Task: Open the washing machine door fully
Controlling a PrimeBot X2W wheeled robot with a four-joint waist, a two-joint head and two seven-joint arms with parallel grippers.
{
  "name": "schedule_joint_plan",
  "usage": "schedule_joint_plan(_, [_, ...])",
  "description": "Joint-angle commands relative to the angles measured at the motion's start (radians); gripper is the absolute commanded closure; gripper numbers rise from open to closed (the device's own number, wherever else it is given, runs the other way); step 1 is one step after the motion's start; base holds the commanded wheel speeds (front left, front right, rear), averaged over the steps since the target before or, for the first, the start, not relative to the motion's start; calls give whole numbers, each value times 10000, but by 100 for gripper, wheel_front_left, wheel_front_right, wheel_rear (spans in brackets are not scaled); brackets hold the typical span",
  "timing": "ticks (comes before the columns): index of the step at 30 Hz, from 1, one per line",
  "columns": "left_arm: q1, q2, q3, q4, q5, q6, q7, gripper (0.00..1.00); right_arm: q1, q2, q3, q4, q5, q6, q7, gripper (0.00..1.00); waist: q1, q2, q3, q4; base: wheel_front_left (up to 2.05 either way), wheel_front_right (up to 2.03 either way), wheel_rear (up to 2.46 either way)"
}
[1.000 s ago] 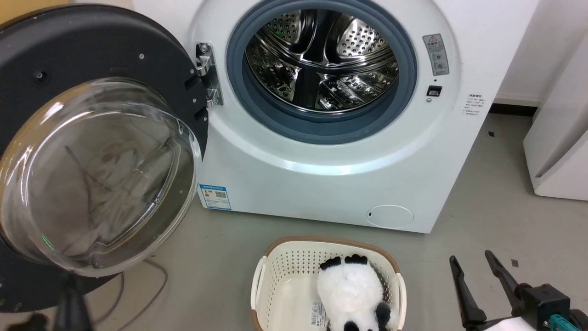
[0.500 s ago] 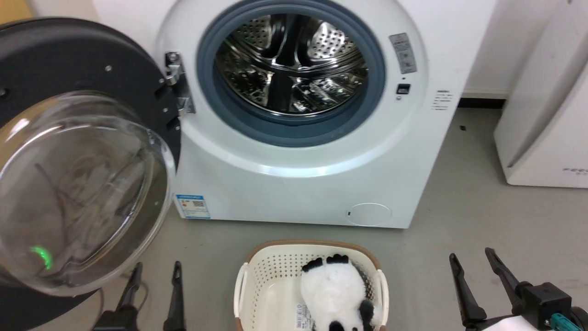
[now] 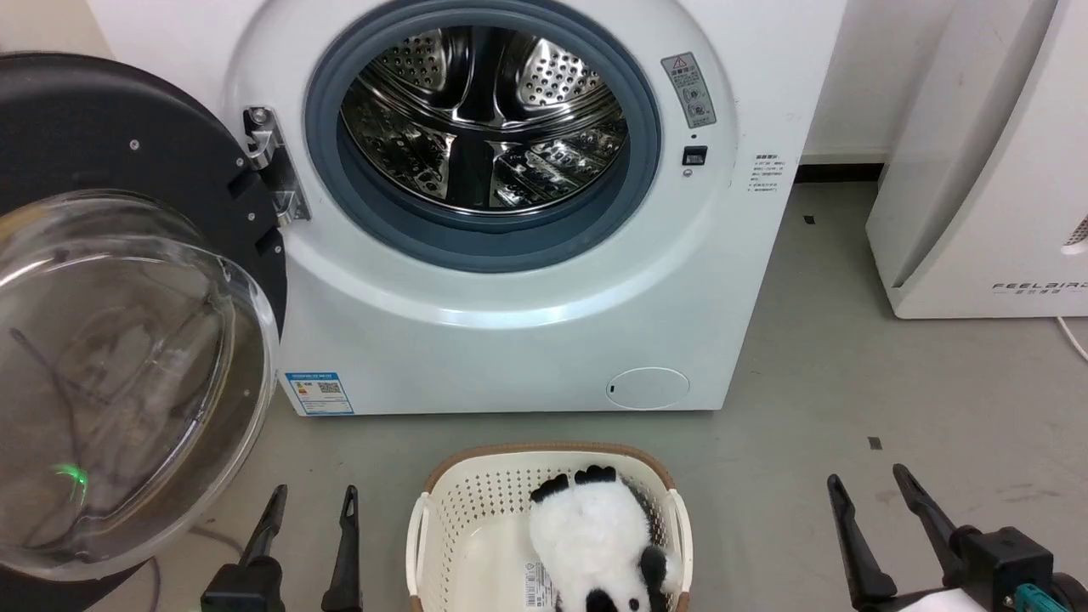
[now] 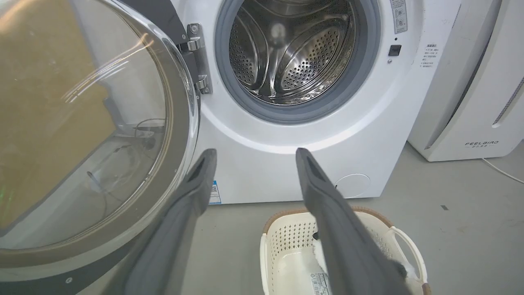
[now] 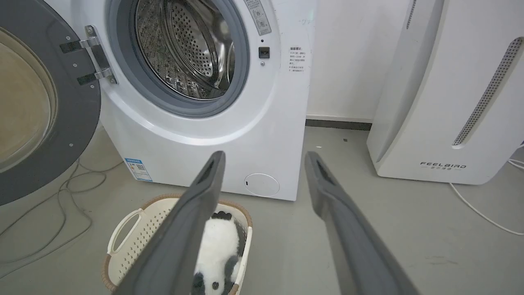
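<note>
Laundry corner: white washing machine (image 3: pixel 510 340), plastic laundry basket (image 3: pixel 472 510), bare grey floor (image 3: pixel 850 382).

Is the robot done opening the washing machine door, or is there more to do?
Looks pretty much done. The washing machine door stands swung wide to the left of the washing machine, so the steel drum shows. Nothing is in hand: the left gripper and the right gripper are both open, apart from the door. Left: maybe nothing, though I cannot tell if the hinge would go further.

A white appliance (image 3: pixel 977 187) stands on the grey floor (image 3: pixel 850 382) near a white wall (image 5: pixel 348 61).
</note>
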Motion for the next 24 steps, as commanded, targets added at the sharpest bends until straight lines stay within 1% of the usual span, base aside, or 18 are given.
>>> schedule_joint_plan(1, [-63, 69, -2, 30, -36, 11, 44, 0, 123, 32, 22, 27, 36, 8, -73, 0, 0, -1, 10, 8, 0, 0, 0])
schedule_joint_plan(13, [-43, 196, -28, 39, -186, -22, 107, 0, 12, 32, 231, 114, 75, 8, -259, 0, 0, -1, 141, 174, 0, 0, 0])
schedule_joint_plan(14, [2, 162, -45, 40, -183, 0, 91, 100, -11, 2, 207, 92, 71, 0, -209, 100, 0, -1, 140, 174, 0, 0, 0])
schedule_joint_plan(24, [-67, 58, 43, 22, -65, -88, 199, 100, -84, 4, 210, 95, 27, 0, -153, 100, 0, -1, 136, 171, 0, 0, 0])
